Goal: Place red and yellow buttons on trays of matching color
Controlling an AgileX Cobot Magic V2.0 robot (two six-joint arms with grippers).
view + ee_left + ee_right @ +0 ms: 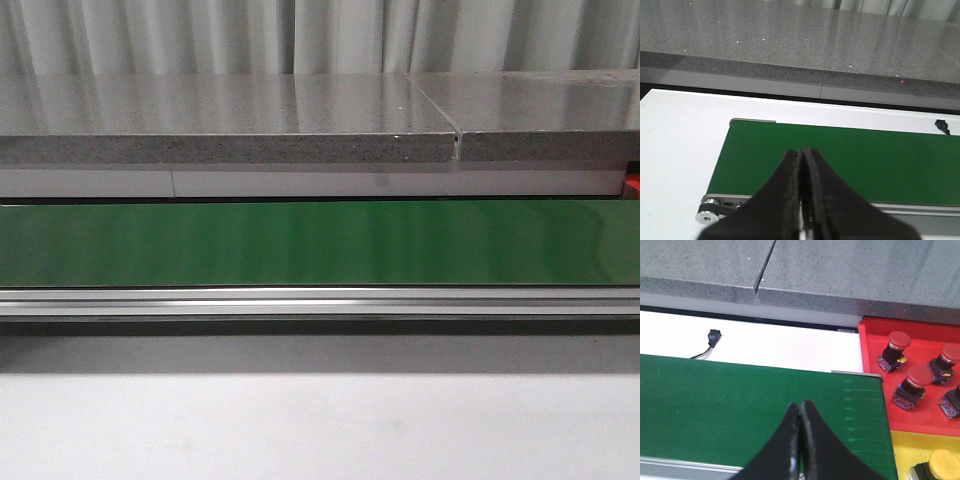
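Belt (320, 243) runs left to right, bare. Red tray (920, 385) and yellow tray (910, 450) lie at its right end, buttons (912, 385) already inside, nearer my right gripper (800, 412). I read both grippers, left (801, 160) included, as closed and empty.

You have four red buttons (899, 348) showing in one red tray (875, 337), one yellow button (942, 464) in one yellow tray (905, 450), one green belt (320, 242), and two grippers, left (801, 156) and right (800, 409).
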